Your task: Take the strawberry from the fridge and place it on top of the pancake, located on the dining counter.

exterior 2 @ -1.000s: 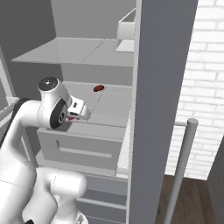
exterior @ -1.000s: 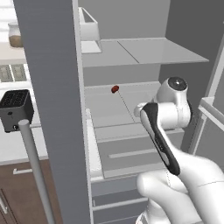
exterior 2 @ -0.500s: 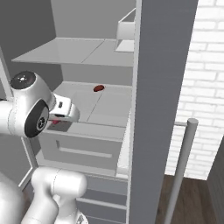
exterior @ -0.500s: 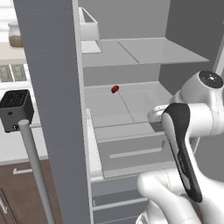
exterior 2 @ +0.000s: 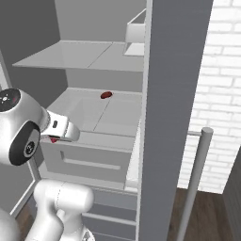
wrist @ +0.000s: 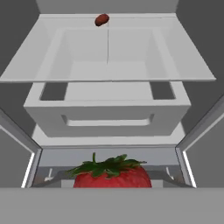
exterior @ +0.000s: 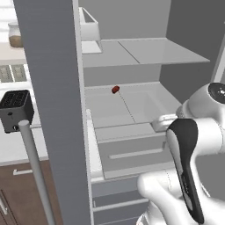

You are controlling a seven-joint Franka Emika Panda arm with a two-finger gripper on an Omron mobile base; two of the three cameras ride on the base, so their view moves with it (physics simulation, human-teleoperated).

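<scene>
The fridge [exterior: 132, 57] stands open, pale shelves and a drawer showing inside. On the middle shelf [exterior: 114, 107], near its back edge and close to the centre seam, lies a small maroon fruit [exterior: 115, 89], alone on that shelf; from the right base camera it sits at the same back edge [exterior 2: 106, 95], and the hand camera shows it at the far edge [wrist: 102, 19]. A shallow recessed bin [wrist: 107, 54] under that shelf holds nothing visible. Below it is a closed drawer [wrist: 107, 116] with a slot handle. A white box [exterior: 90, 28] is fixed to the inside of the open door, beside the top shelf.

The strawberry [wrist: 113, 175], bright red with green leaves, sits right at the jaws in the hand view, out in front of the drawer; a bit of red [exterior 2: 53, 140] shows under the hand. The jaws are open around it.
</scene>
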